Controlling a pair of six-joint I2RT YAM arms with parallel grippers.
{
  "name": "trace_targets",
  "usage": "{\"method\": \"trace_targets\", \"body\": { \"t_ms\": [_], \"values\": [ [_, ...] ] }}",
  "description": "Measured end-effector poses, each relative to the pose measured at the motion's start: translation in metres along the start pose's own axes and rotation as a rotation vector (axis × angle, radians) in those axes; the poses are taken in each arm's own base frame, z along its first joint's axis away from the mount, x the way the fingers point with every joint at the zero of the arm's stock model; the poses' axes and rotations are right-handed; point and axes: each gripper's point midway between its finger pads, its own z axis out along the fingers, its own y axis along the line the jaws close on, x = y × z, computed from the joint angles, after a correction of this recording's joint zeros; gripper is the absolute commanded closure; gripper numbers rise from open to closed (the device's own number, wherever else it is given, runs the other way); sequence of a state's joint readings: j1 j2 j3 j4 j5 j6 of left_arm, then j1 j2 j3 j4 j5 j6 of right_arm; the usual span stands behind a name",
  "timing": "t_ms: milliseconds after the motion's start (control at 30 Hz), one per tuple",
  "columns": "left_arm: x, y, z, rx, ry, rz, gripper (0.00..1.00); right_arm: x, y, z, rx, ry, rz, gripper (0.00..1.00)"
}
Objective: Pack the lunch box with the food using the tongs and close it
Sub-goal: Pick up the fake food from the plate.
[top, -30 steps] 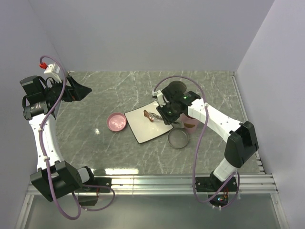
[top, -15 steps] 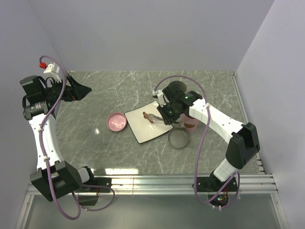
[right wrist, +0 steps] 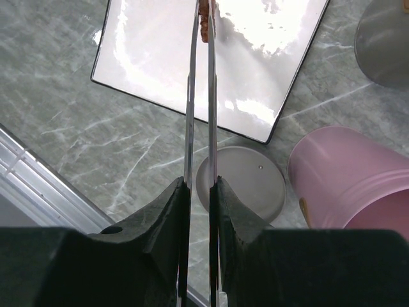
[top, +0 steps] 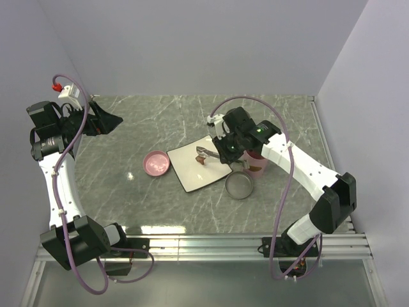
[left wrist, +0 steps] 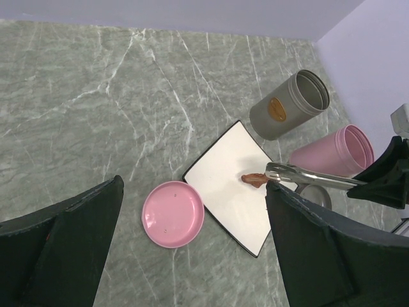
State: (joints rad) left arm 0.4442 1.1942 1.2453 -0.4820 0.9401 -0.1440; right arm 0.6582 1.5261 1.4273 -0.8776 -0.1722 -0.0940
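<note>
Right fingers (right wrist: 165,220) clamp the tongs (right wrist: 191,115) on the brown food (left wrist: 254,180); next, lift it gently into the pink box (right wrist: 345,173); left fingers (left wrist: 64,256) wide apart.

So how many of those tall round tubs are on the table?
2. A grey tub stands just past the white plate's far corner; a pink tub stands beside it, right of the plate. No others show.

We saw the right gripper (top: 222,148) rise a little, its elbow swinging outward, the tongs (left wrist: 307,174) and the piece (left wrist: 254,180) at their tips still over the plate (top: 188,171).
</note>
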Motion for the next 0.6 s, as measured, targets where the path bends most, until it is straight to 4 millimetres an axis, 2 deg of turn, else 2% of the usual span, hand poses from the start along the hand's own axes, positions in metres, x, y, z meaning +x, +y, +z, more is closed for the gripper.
{"method": "trace_targets", "body": {
  "t_ms": [333,600],
  "values": [
    [0.0,0.0,0.0,0.0,0.0,-0.003,0.01,0.001,0.001,-0.005,-0.005,0.009,0.002,0.89],
    [0.0,0.0,0.0,0.0,-0.001,-0.004,0.01,-0.024,-0.009,-0.029,0.018,-0.072,0.018,0.89]
  ]
}}
